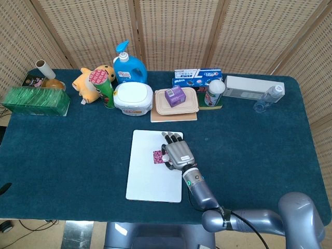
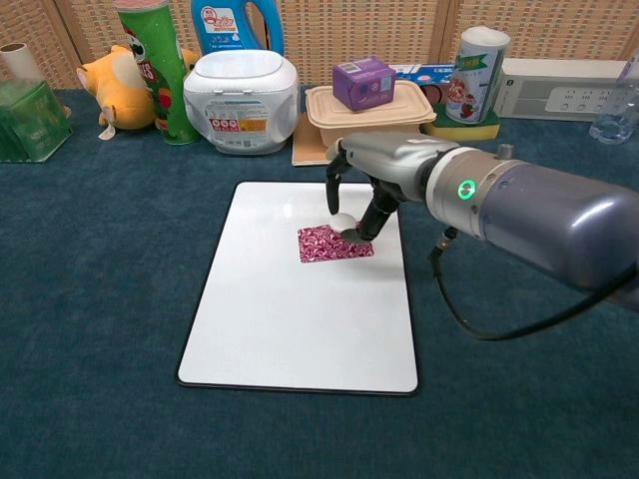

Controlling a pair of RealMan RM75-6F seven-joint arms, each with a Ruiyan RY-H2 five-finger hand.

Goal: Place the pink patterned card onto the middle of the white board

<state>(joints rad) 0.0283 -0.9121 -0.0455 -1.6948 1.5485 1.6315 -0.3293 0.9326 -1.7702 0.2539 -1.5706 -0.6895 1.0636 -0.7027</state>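
The pink patterned card [image 2: 324, 245] lies flat near the middle of the white board [image 2: 300, 319], slightly toward its upper right. My right hand [image 2: 377, 172] hangs over the card's right end, fingers pointing mostly forward and spread from the thumb. My fingertips hover above the card's right part, and a small white round object is held between finger and thumb. From the head view the right hand [image 1: 177, 151] covers about the right half of the card [image 1: 157, 155] on the board [image 1: 148, 179]. My left hand is in neither view.
Along the table's back stand a chip can [image 2: 158, 70], a white wipes tub [image 2: 240, 100], a lidded food box [image 2: 369, 115] with a purple box [image 2: 362, 82] on it, a detergent bottle [image 1: 128, 65], a plush toy [image 1: 89, 82] and a green box [image 1: 35, 101].
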